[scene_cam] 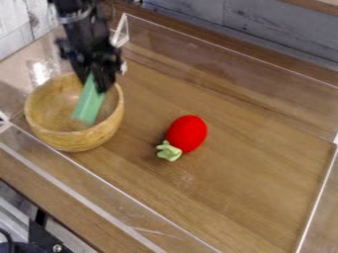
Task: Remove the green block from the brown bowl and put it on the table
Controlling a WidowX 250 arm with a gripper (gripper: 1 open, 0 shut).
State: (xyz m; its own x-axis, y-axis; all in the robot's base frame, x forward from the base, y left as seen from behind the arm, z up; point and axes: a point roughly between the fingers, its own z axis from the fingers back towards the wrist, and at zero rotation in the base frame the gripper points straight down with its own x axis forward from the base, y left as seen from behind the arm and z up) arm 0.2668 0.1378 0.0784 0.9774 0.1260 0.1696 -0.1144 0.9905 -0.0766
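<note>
My gripper (97, 79) pinches the green block (90, 101), lifted but hanging over the brown bowl (53, 133). Putting it on the table (251, 188) is left.

The gripper (95, 81) points down over the bowl (59, 126), its fingers (110, 75) clamped on the top of the green block (89, 102), which hangs tilted inside the bowl. A red strawberry (187, 134) lies on the counter (251, 158) right of the bowl, apart from it.
</note>
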